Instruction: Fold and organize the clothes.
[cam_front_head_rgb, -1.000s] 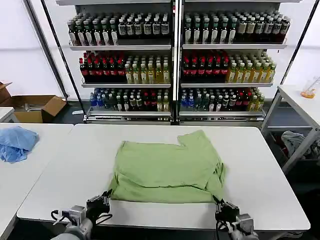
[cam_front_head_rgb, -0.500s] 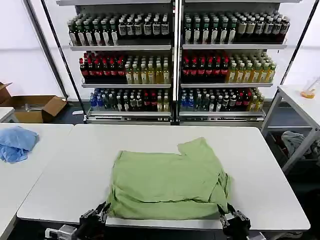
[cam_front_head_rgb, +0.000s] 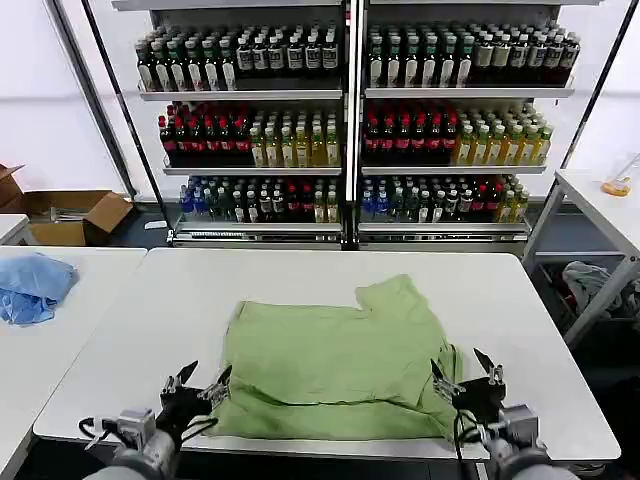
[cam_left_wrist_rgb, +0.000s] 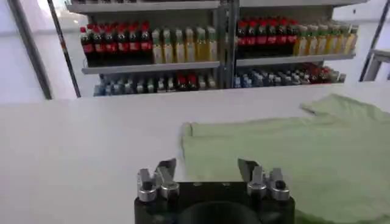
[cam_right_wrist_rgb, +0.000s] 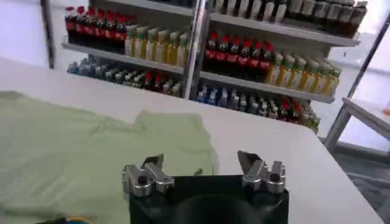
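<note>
Head view: light green shirt (cam_front_head_rgb: 335, 358) is lying mid-table, near edge of the white table (cam_front_head_rgb: 150, 330), already folded at least once into a rough rectangle; one sleeve is sticking out toward 1 o'clock and some bunching is showing at the 4 o'clock corner. Left gripper (cam_front_head_rgb: 197, 383) is hovering at the shirt's 8 o'clock corner, fingers spread, grasping nothing. Right gripper (cam_front_head_rgb: 466, 373) is sitting at the 4 o'clock corner, fingers also spread, released. Judging: first fold looks done, more folds + tidying the sleeve and final placing are remaining. Light blue cloth heap (cam_front_head_rgb: 32, 285) is lying on the neighbouring table at 9 o'clock, not part of the job. Drink shelves (cam_front_head_rgb: 350, 120) are standing behind; bottle labels too small to read. No graphic showing on the shirt's upper side.

Left wrist view: left gripper (cam_left_wrist_rgb: 209, 172) is spreading its fingers, empty, just off the shirt (cam_left_wrist_rgb: 292, 152) edge; bare table under it. No legible writing.

Right wrist view: right gripper (cam_right_wrist_rgb: 203, 163) is open-fingered, empty, over the shirt (cam_right_wrist_rgb: 79, 146) border. A tiny blue/yellow bit at the frame edge, can't tell what. Bottle labels unreadable.
</note>
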